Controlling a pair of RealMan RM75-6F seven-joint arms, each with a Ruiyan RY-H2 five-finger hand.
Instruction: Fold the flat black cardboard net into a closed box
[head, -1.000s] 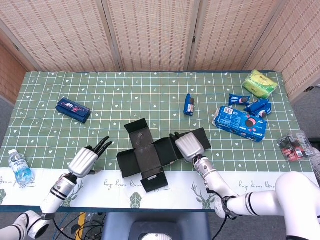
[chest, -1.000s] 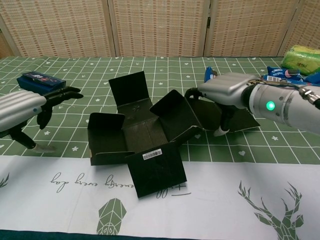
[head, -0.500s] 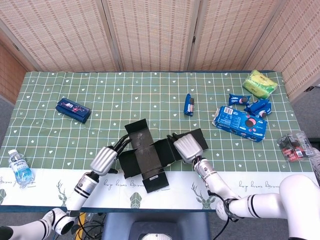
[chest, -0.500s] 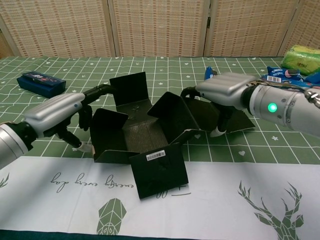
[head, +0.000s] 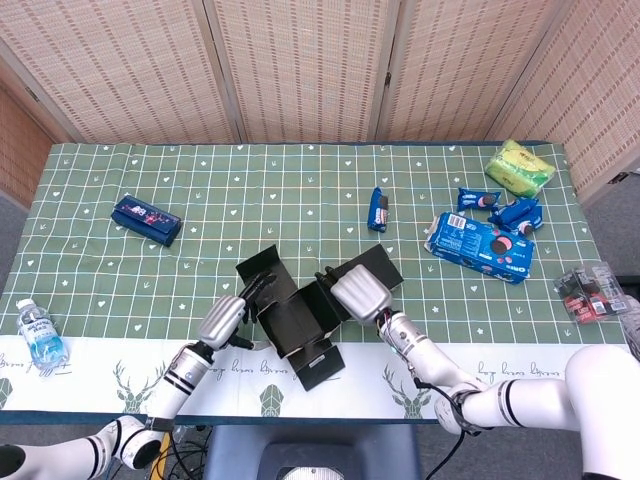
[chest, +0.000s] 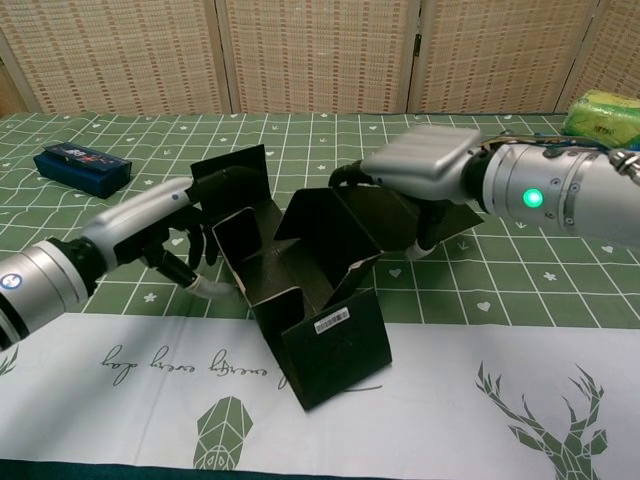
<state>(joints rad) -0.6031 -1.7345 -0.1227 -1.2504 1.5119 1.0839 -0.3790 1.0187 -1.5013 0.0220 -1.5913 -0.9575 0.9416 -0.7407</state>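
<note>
Left hand (chest: 165, 225), right hand (chest: 415, 170) press black cardboard net (chest: 300, 265) between them.

A water bottle (head: 38, 335) lies at the table's near left edge. A dark blue packet (head: 146, 220) sits further back. Right side: blue cookie packs (head: 478, 243), a green bag (head: 519, 167), small snack wrappers (head: 500, 207).

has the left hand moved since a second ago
Yes. In the head view the left hand has gone right, away from the water bottle, and now presses the left flap of the black net.
</note>
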